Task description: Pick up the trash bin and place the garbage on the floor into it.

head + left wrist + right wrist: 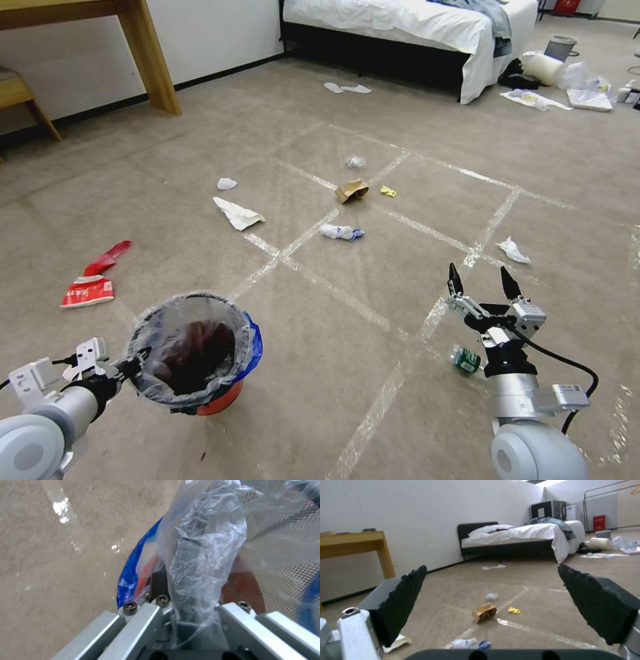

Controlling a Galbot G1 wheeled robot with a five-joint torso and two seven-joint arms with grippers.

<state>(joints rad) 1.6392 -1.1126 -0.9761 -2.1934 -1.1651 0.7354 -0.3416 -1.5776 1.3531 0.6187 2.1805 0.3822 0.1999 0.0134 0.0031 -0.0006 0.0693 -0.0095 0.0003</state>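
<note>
The trash bin, red with a clear liner and a blue bag edge, is at the lower left. My left gripper is shut on its near rim. My right gripper hangs open over the carpet, and a clear plastic bottle lies just beside its wrist. Garbage is spread ahead: red wrappers, white paper, a cardboard carton, a yellow wrapper, a clear wad and tissues. Between the open fingers I see the carton.
Tape lines cross the carpet. A bed stands at the back with white slippers before it. A wooden desk leg is at the back left. A grey metal bin and loose clutter sit back right.
</note>
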